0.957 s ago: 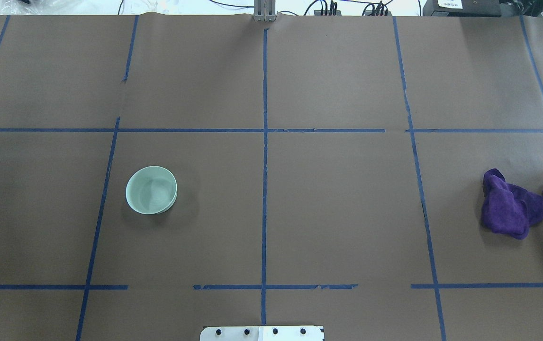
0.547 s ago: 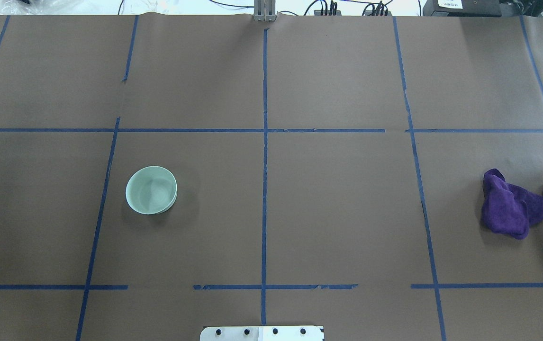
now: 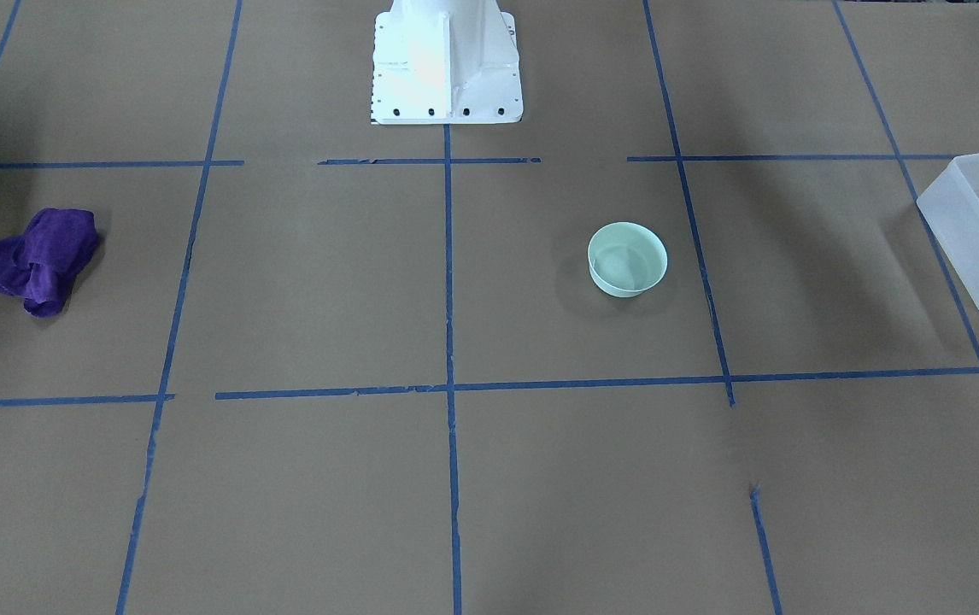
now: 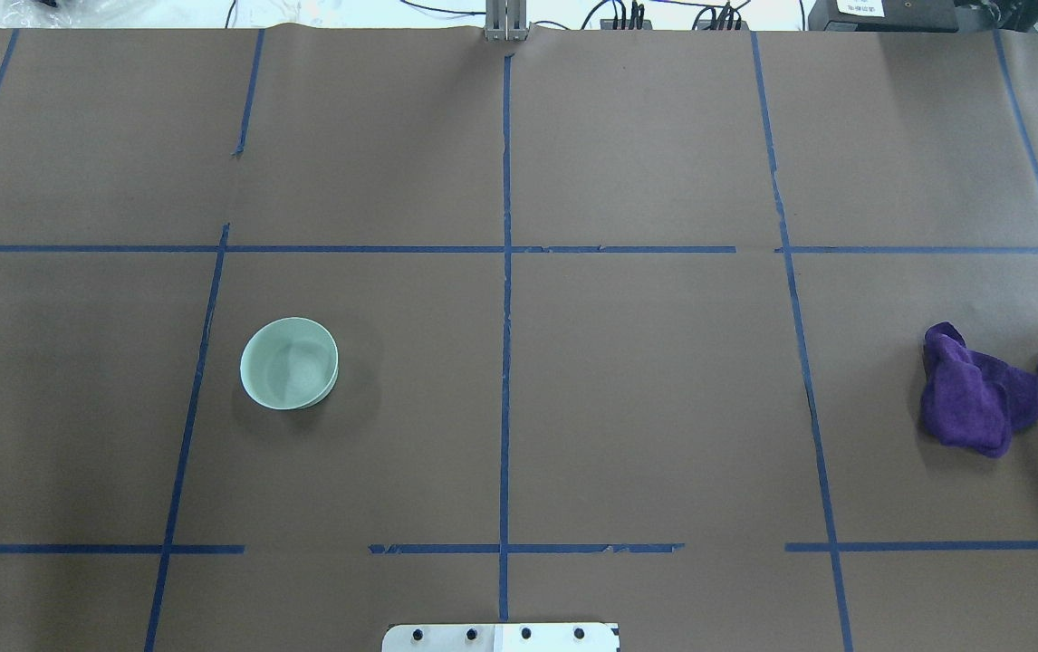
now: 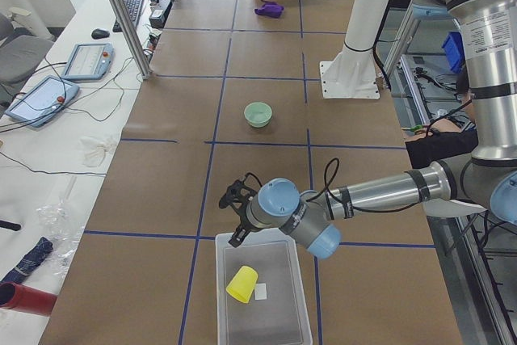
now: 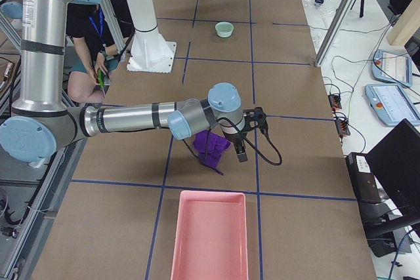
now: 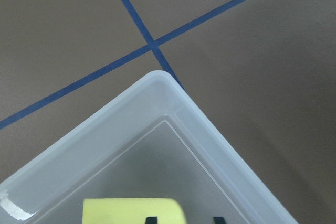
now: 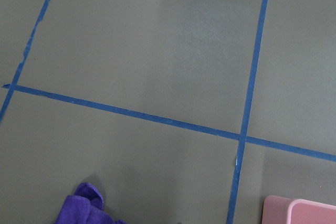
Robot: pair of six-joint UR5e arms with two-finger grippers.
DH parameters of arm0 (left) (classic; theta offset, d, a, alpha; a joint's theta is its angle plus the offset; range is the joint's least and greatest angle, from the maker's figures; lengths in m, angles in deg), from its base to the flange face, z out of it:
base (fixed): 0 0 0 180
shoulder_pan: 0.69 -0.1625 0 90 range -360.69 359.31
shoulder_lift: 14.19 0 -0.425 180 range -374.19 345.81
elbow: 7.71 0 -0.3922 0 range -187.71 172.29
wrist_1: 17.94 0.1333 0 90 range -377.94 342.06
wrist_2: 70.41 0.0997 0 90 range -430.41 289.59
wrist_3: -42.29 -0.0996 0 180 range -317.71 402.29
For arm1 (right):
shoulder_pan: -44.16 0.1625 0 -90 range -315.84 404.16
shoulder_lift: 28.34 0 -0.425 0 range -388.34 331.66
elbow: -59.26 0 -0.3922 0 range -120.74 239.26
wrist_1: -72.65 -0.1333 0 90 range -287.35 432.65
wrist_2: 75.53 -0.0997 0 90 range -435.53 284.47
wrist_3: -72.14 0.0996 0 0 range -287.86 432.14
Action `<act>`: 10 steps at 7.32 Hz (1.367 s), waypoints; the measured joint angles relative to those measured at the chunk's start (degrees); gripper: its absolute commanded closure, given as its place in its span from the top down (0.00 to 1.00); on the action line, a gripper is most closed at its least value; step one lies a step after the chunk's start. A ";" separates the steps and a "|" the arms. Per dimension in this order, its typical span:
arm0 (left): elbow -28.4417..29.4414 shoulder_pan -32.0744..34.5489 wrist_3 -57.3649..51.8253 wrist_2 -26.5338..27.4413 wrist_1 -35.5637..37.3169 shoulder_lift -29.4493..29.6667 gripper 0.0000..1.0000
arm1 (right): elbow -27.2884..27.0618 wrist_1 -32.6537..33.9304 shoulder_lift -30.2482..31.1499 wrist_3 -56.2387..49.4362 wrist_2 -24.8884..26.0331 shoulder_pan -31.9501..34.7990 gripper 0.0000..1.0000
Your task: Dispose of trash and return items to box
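Note:
The mint-green bowl (image 4: 289, 363) stands upright and empty on the brown table, left of centre; it also shows in the front view (image 3: 627, 259). The yellow cup (image 5: 241, 284) lies on its side inside the translucent box (image 5: 279, 268) at the table's left end. My left gripper (image 5: 235, 216) hovers over the box's near corner (image 7: 157, 80), open and empty, with the cup (image 7: 131, 211) well below its fingertips and farther inside the box. My right gripper (image 6: 241, 141) hangs above the purple rag (image 6: 210, 150) at the right end; it is open.
The purple rag (image 4: 976, 398) lies crumpled at the table's right side. A pink bin (image 6: 209, 237) stands beyond it at the right end. The robot's white base (image 3: 445, 60) is at the middle of the near edge. Blue tape lines grid the brown paper.

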 measured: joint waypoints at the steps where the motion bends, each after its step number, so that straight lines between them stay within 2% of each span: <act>1: -5.91 -0.02 0.12 1.01 7.69 0.84 1.00 | -0.53 -1.63 0.09 1.10 -0.01 -0.60 1.00; 3: -10.78 -0.03 1.50 4.26 14.09 2.77 1.00 | -1.26 -9.19 0.65 6.27 1.41 -5.63 1.00; 4: -11.46 -0.06 2.13 4.89 14.74 3.30 1.00 | -1.37 -14.10 0.84 12.09 5.62 -11.51 1.00; 5: -11.76 -0.05 2.40 5.12 14.94 3.63 1.00 | -1.40 -18.33 1.05 19.60 11.87 -18.74 1.00; 7: -12.08 -0.03 2.52 5.23 15.01 4.00 1.00 | -1.46 -21.94 2.16 33.47 22.61 -31.51 0.96; 8: -12.25 0.00 2.53 5.24 15.00 4.04 1.00 | -1.47 -22.33 3.62 37.27 27.44 -36.63 0.70; 9: -12.45 0.01 2.54 5.24 14.98 4.06 1.00 | -1.49 -22.47 5.75 38.80 31.15 -40.69 0.61; 10: -12.53 0.02 2.54 5.24 14.98 4.07 1.00 | -1.50 -22.51 7.84 39.00 33.49 -43.70 0.19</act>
